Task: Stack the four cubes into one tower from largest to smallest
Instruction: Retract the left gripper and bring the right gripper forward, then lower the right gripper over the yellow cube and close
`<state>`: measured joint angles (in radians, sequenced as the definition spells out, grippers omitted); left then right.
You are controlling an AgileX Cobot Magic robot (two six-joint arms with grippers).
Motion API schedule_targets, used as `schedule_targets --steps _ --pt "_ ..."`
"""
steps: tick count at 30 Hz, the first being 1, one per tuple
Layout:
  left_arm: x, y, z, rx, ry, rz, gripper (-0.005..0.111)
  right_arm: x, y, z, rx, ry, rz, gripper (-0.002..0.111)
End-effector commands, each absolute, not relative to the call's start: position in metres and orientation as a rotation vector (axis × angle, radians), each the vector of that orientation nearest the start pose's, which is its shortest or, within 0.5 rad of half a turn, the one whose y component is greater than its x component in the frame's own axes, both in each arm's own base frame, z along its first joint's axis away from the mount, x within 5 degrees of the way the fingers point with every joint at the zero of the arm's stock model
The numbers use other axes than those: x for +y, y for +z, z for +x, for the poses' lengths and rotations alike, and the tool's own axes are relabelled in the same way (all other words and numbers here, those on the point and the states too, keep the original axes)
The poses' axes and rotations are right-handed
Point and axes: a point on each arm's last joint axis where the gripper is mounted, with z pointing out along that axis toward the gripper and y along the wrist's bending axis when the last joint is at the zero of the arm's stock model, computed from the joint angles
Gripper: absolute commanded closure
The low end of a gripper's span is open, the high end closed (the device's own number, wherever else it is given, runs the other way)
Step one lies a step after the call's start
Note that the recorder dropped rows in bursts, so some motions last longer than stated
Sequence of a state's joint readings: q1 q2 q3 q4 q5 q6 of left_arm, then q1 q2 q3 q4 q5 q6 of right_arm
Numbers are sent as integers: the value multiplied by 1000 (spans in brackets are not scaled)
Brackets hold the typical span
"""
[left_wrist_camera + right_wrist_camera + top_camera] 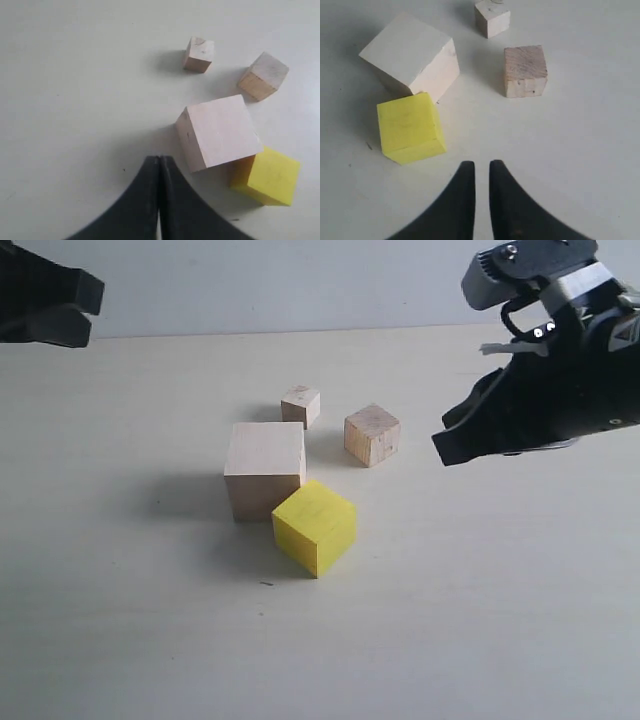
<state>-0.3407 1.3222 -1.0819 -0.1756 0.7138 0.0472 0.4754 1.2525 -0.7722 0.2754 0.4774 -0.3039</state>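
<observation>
Status | right hand point(481, 166) barely apart, yellow cube point(410, 126) near, untouched | left hand point(159, 160) together

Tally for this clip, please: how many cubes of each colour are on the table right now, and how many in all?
Plain pale wooden cubes: 3 (large cube, medium cube, tiny cube)
Bright yellow cube: 1
Total: 4 cubes, none stacked yet
</observation>
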Motion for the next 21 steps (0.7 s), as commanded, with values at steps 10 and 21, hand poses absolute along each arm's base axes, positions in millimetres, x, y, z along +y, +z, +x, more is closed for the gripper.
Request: schedule_targets --steps 10,21 --pt "-72 335 180 2265 -290 392 107 143 235 238 2372 318 -1025 59" --pt "-62 347 147 2242 -327 376 107 154 220 244 2385 446 -1027 36"
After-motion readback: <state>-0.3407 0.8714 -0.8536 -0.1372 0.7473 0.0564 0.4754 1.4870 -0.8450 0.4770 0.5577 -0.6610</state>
